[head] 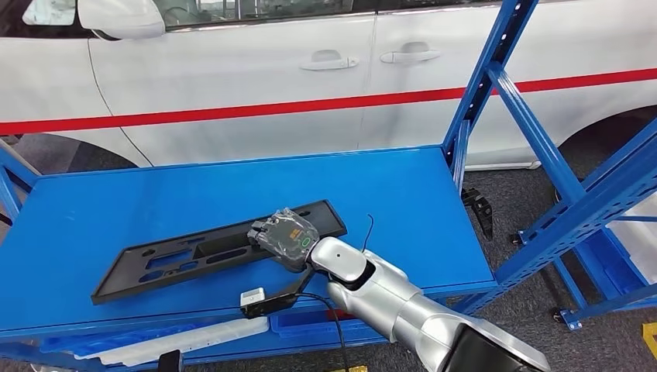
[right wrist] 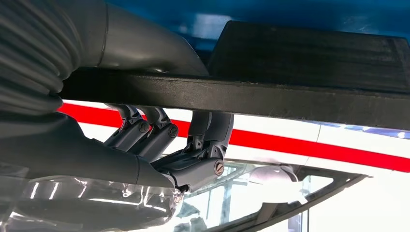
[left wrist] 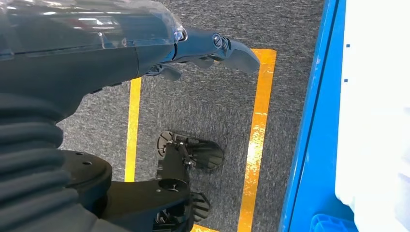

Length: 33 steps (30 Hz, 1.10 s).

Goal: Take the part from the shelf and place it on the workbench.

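Observation:
A long, flat black plastic part (head: 178, 260) with several cut-outs lies at a slant on the blue shelf board (head: 116, 209). My right hand (head: 284, 236) sits on the part's right half, near its front edge. In the right wrist view the part's dark edge (right wrist: 290, 99) runs between the grey thumb (right wrist: 145, 41) and the darker fingers (right wrist: 203, 140), so the hand grips it. My left hand (left wrist: 208, 48) hangs beside the shelf over the grey floor, its fingers stretched out and holding nothing.
A white car with a red stripe (head: 310, 77) stands close behind the shelf. Blue slanted uprights (head: 496, 70) rise at the shelf's right end. A white piece (head: 178, 337) lies on the lower level. Yellow floor lines (left wrist: 258, 125) run beside the blue frame (left wrist: 314, 121).

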Each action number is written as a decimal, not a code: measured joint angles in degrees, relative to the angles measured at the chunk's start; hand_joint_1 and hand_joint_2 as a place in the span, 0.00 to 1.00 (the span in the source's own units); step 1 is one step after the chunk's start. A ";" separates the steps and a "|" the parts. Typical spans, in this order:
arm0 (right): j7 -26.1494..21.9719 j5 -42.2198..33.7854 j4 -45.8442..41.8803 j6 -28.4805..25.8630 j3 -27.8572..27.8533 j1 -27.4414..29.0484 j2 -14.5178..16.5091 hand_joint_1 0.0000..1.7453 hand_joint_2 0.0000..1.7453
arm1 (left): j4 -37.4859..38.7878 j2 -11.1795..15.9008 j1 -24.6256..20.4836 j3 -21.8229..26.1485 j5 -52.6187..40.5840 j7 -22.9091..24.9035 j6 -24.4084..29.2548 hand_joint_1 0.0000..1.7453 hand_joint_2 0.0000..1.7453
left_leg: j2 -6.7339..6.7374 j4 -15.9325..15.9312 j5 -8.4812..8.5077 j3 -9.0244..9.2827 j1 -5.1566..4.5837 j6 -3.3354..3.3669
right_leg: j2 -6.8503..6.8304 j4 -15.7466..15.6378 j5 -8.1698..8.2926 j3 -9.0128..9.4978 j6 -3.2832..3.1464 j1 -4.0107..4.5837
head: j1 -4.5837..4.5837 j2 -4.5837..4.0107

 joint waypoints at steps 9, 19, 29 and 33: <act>-0.42 0.81 -0.01 0.33 0.00 -0.08 0.13 0.99 1.00 | 0.00 -0.13 -0.15 -0.08 -0.01 -0.05 -0.14 0.00 1.00 | -0.31 3.13 -2.34 -1.18 0.12 -2.67 | -0.03 -13.18 5.00 6.37 -2.60 0.01 | -0.01 0.00; -1.64 -2.00 0.74 0.72 -0.04 -0.53 0.38 1.00 1.00 | 0.00 -0.04 -0.25 -0.69 -0.03 -0.02 -0.22 0.00 1.00 | -0.22 2.52 -1.42 -0.44 -0.18 -1.74 | 0.00 -13.25 5.18 6.53 -2.68 0.45 | -0.01 0.00; -4.62 -10.27 0.22 3.03 -3.05 -0.26 0.23 1.00 1.00 | 0.00 -0.04 -0.25 -1.03 0.21 -0.18 0.46 0.00 1.00 | 0.21 -0.44 0.11 0.38 0.09 0.16 | -0.01 2.22 -2.26 -0.70 -0.31 0.33 | 0.00 0.00; -5.01 -10.88 -0.20 3.15 -3.75 -0.21 0.22 1.00 1.00 | 0.00 -0.06 -0.25 -1.11 0.25 -0.14 0.55 0.00 1.00 | 0.09 0.41 -0.34 0.24 0.07 -0.46 | -0.13 -9.17 3.81 5.09 -0.43 0.06 | 0.00 0.00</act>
